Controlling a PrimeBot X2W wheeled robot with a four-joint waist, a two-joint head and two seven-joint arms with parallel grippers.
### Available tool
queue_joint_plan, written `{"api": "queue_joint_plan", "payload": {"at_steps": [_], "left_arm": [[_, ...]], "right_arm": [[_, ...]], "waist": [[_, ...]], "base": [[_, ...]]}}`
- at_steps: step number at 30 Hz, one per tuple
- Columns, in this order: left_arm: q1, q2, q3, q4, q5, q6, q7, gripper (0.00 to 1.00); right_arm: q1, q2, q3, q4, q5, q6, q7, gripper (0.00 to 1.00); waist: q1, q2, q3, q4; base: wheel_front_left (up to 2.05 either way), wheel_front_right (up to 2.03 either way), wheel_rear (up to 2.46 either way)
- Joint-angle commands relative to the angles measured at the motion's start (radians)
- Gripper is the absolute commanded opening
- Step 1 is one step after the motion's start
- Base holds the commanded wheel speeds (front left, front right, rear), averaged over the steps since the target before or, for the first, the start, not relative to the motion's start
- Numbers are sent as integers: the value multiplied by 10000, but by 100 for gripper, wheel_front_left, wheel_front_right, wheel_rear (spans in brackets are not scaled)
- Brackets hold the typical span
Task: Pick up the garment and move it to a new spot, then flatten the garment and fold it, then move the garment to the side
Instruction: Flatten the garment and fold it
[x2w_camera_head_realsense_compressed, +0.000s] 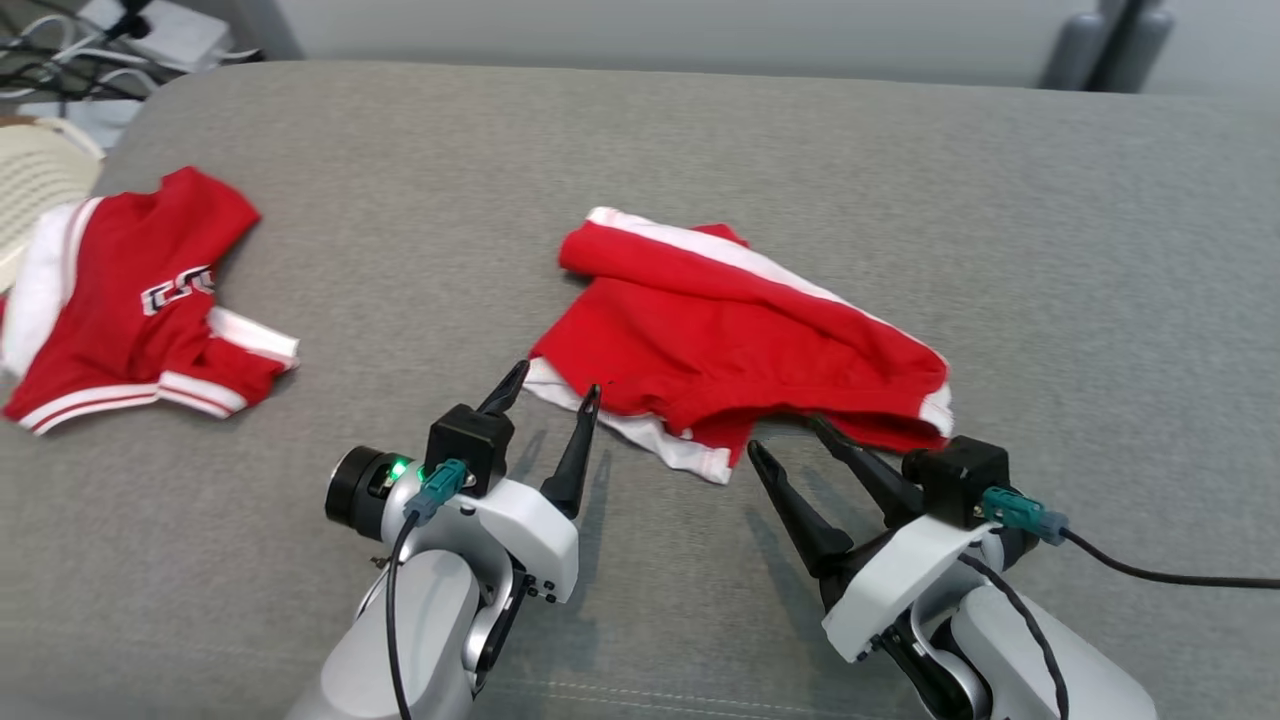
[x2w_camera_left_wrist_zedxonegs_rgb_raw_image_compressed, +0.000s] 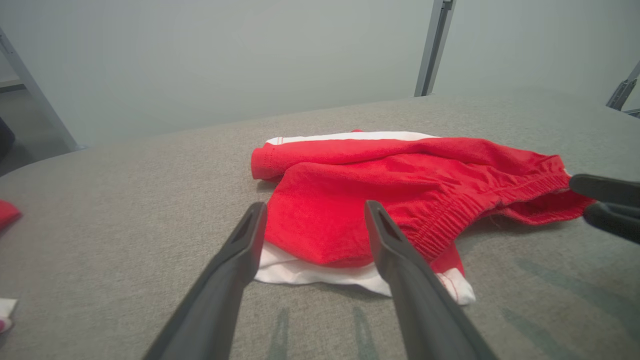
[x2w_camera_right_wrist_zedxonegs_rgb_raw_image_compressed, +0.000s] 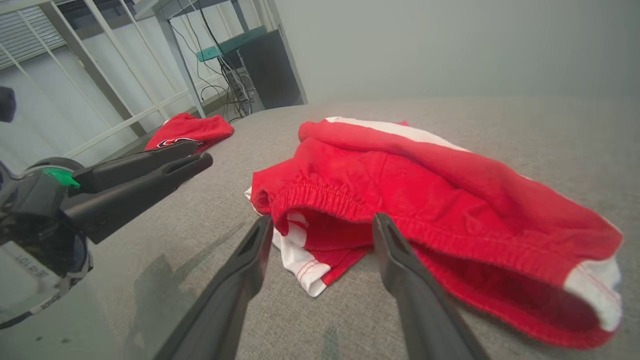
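Head view: crumpled red shorts with white trim (x2w_camera_head_realsense_compressed: 740, 330) lie on grey fabric surface (x2w_camera_head_realsense_compressed: 900, 180), long axis far-left to near-right. Left gripper (x2w_camera_head_realsense_compressed: 557, 378) and right gripper (x2w_camera_head_realsense_compressed: 785, 434) spread wide, holding nothing. Left wrist view: white hem corner just ahead. Right wrist view: elastic waistband equally near.

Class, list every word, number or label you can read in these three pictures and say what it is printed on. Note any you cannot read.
"C…": white block letters on the red jersey; the rest is lost in a fold.
Small label on the body of the left gripper, seen from the right wrist: too blurred to read.
Red shorts: no text visible.
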Motion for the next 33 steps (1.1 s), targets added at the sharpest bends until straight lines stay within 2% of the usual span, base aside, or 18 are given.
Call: {"api": "queue_joint_plan", "payload": {"at_steps": [1,6,12,14,20,21,22,23,25,26,33], "left_arm": [[15,123,499,-299,207,13,-58,100],[361,119,856,-452,216,-79,-58,100],[635,118,881,-719,-44,-106,-58,100],[706,117,829,-844,-139,-96,-58,100],[823,117,763,-1017,-398,-33,-58,100],[828,117,728,-1052,-437,-33,-58,100],[836,117,688,-1087,-473,-26,-58,100],[848,117,666,-1121,-522,-13,-58,100],[862,117,634,-1179,-570,22,-58,100],[870,117,635,-1205,-589,43,-58,100],[943,117,749,-1157,-566,37,-59,100]], "right_arm": [[-287,-94,400,7,189,0,-134,100],[-674,-343,1072,722,471,0,-134,100],[-1039,-507,1350,1692,578,0,-134,100],[-1221,-571,1311,2117,447,0,-134,100],[-1400,-548,1059,2785,-29,0,-134,100],[-1438,-533,1020,2890,-105,0,-134,95],[-1472,-520,976,2997,-178,0,-134,75],[-1508,-498,915,3074,-238,0,-134,49],[-1602,-478,686,3099,-392,0,-134,24],[-1623,-464,568,3056,-448,0,-134,2],[-1602,-475,106,2467,-217,0,-134,0]], "waist": [[0,0,-44,631],[0,0,16,1325],[0,0,142,2124],[0,0,243,2497],[0,0,403,3004],[0,0,430,3068],[0,0,451,3125],[0,0,467,3165],[0,0,498,3202],[0,0,511,3199],[0,0,460,2811]], "base": [[0,0,0],[0,0,0],[0,0,0],[0,0,0],[0,0,0],[0,0,0],[0,0,0],[0,0,0],[0,0,0],[0,0,0],[0,0,0]]}}
